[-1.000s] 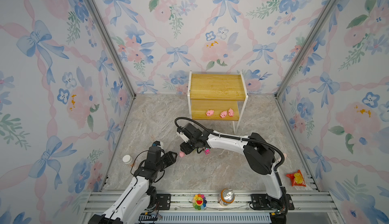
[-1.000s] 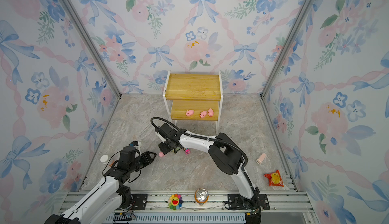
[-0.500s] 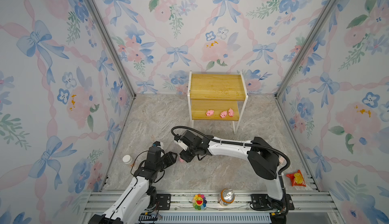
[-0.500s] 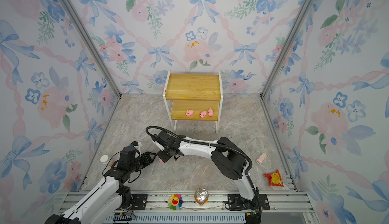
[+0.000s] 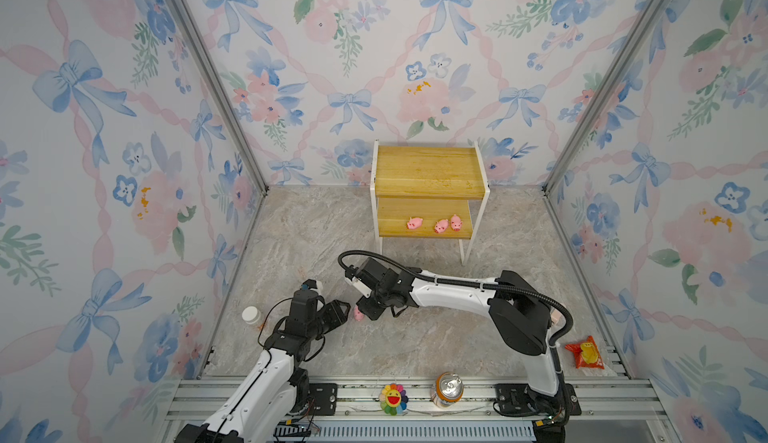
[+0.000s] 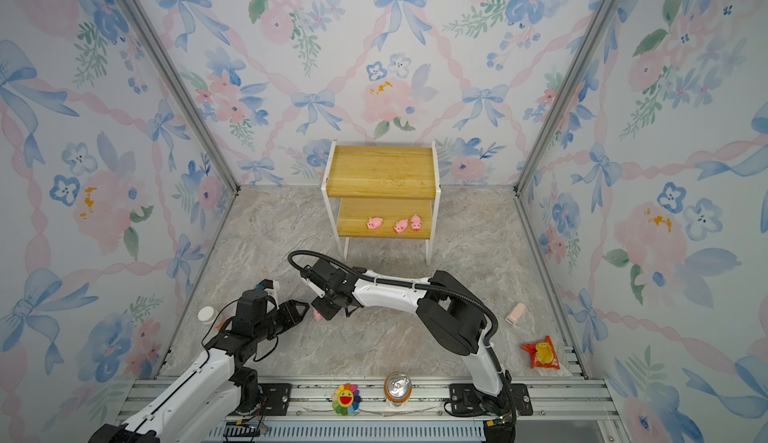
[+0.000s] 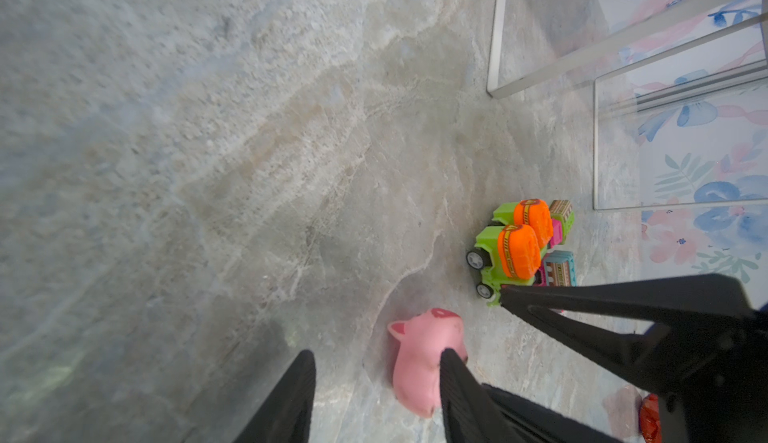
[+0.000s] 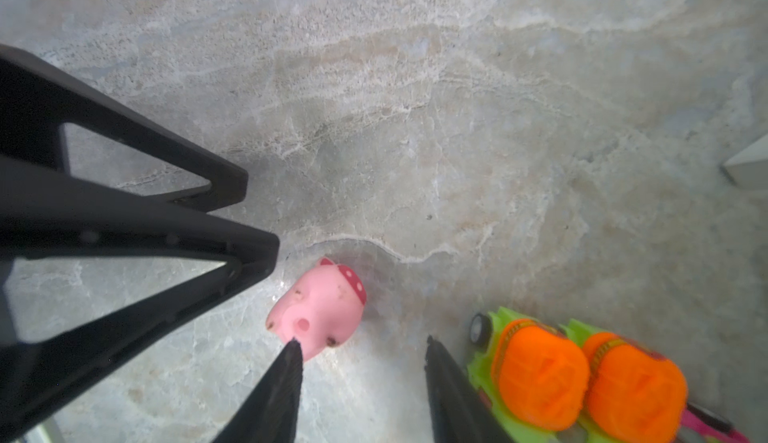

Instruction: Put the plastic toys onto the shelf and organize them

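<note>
The last loose pig (image 5: 358, 314) lies on the left half of the table (image 5: 415, 349), nearer the front edge than the back, seemingly tipped on its side, and nothing has hold of it. Just beside it the four trucks stand bunched, two green trucks (image 7: 513, 249) to the left of two pink trucks (image 7: 559, 268); in both top views the right arm hides them. The shelf (image 5: 428, 166) stands at the middle of the back edge, with three pigs (image 5: 441, 225) along the front edge of its lower board and its top board bare.

Over the last second the right gripper (image 8: 359, 343) has eased away from the shelf side toward the front. It now sits low over the table, one fingertip at the pig's flank and the other by the nearest green truck. Its fingers stand about half apart with the pig partly between them. I judge the pig to be its next pick, so the fourth pig and all four trucks are still to be shelved.

The left gripper (image 5: 341, 314) has not moved: low, facing the right one across the pig, fingers half spread and empty. The right arm reaches long and low from the front right edge across the middle, its wrist tipped down; the two grippers are almost tip to tip
</note>
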